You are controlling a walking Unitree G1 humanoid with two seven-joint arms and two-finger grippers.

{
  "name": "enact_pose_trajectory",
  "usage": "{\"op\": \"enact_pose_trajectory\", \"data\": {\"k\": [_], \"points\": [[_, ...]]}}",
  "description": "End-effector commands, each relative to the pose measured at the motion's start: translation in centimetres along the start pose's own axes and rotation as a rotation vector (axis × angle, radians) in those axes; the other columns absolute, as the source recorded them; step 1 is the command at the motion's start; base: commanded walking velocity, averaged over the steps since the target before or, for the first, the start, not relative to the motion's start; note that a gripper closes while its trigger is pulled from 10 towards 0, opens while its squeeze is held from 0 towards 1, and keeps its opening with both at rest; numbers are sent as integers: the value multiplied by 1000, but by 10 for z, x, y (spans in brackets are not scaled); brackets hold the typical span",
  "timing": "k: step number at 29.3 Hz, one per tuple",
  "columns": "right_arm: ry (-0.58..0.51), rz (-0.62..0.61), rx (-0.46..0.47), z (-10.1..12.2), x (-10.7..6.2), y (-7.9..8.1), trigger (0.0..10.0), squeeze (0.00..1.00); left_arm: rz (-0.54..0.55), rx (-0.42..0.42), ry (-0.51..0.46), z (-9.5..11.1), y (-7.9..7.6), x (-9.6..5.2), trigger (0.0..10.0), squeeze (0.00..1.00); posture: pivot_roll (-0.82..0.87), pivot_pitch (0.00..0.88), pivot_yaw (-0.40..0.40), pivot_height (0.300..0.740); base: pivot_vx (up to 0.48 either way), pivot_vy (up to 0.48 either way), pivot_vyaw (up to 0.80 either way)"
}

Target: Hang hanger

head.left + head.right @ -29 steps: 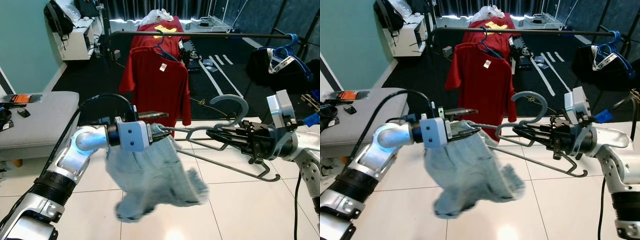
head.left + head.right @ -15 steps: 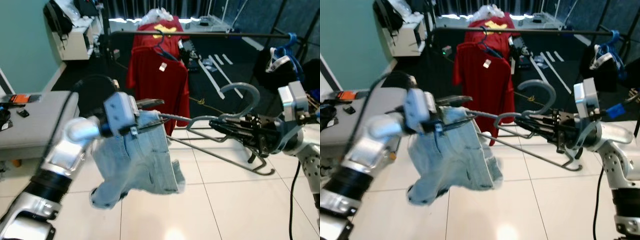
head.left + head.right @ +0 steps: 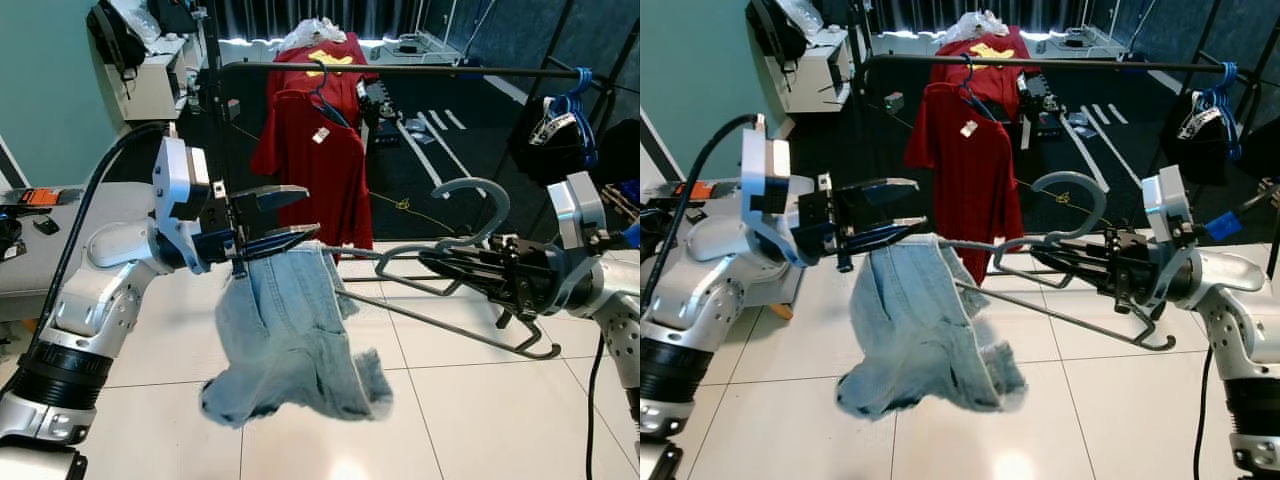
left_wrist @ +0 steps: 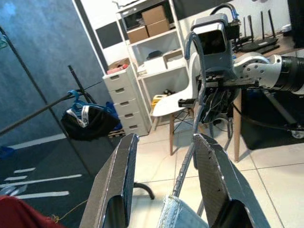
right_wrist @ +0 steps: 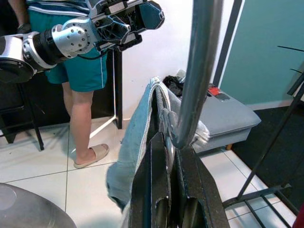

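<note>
Centre frame: grey hanger [image 3: 470, 262] carrying light denim shorts [image 3: 290, 340]. Right tool [image 3: 440, 265], centre right, is pinched on the hanger neck. Left tool [image 3: 285, 213], centre left, is spread beside the shorts' waistband.

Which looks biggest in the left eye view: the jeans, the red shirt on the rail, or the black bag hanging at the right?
1. Jeans, though nearest the camera, which inflates them.
2. Red shirt, farther back.
3. Black bag, clearly smallest as seen.
</note>
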State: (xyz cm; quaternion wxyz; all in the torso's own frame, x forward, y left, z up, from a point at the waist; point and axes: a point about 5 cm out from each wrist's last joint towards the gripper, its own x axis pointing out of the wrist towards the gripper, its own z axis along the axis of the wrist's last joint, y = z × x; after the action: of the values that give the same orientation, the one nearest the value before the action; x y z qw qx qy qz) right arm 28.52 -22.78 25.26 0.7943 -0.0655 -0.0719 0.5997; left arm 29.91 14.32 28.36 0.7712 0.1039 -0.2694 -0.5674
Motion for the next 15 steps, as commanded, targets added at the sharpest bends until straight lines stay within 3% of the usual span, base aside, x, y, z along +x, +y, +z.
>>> {"op": "enact_pose_trajectory", "data": {"k": [1, 9, 11, 15], "points": [[-27, 8, -13, 6, -1, 0, 10000, 0, -11, 4, 4, 5, 2, -2, 10000, 0, -14, 9, -10, 740, 0, 0, 0], [-28, 17, -5, 7, -3, -1, 10000, 0, -46, 17, 70, 4, 5, -13, 10000, 0, -10, 4, -16, 740, 0, 0, 0], [-1, 69, 22, 7, -3, 1, 10000, 0, -150, 33, 174, -9, -8, -20, 10000, 0, -10, 9, -19, 740, 0, 0, 0], [3, 81, 27, 7, -3, 1, 10000, 0, -177, 32, 207, -16, -13, -18, 10000, 0, -12, 10, -18, 740, 0, 0, 0]]}}
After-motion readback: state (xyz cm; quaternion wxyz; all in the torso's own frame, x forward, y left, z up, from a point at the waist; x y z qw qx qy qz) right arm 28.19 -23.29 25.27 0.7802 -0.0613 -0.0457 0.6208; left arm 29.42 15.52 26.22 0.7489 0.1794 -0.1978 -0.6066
